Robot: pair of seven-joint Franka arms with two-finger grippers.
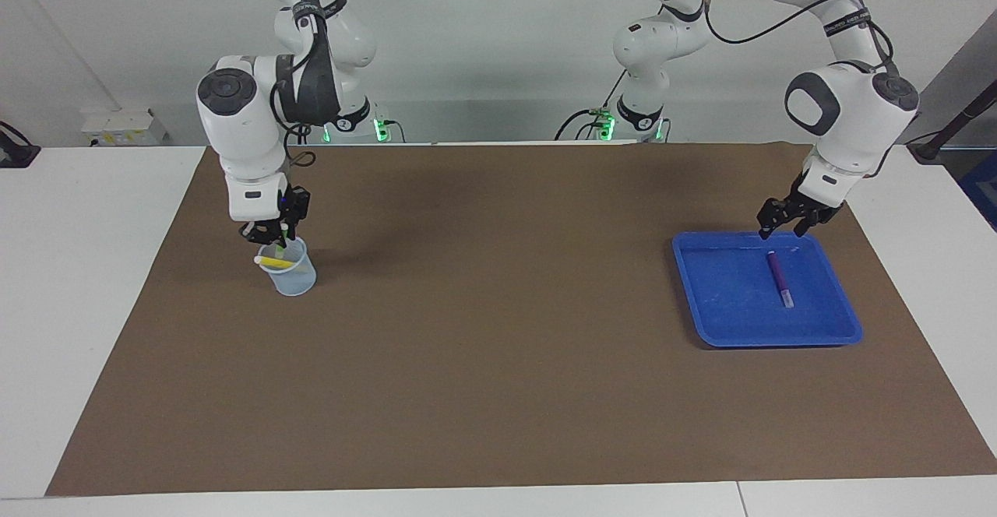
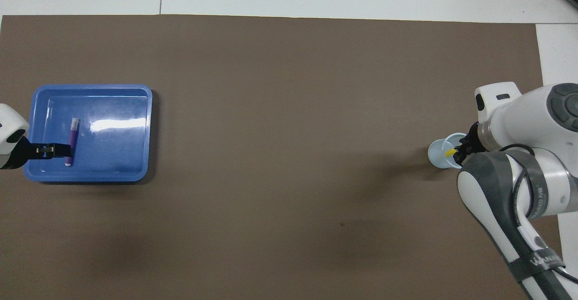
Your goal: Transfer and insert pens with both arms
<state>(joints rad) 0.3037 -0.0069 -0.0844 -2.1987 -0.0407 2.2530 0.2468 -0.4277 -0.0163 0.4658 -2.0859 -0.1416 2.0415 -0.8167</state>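
A clear cup point(image 1: 294, 272) near the table's right-arm edge holds the yellow pen point(image 1: 274, 261). The right gripper point(image 1: 273, 234) is seen directly over the cup, its fingers closed on the green pen. The purple pen point(image 1: 778, 279) lies in the blue tray point(image 1: 720, 307) near the left-arm edge, under the open, empty left gripper point(image 1: 781, 225).

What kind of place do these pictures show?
Probably a robotics lab: white robot arms mounted at a white table covered by a brown mat, with only a blue tray and a clear cup set out.

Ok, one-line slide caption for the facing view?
Right gripper over clear plastic cup; left gripper over blue tray with purple pen.
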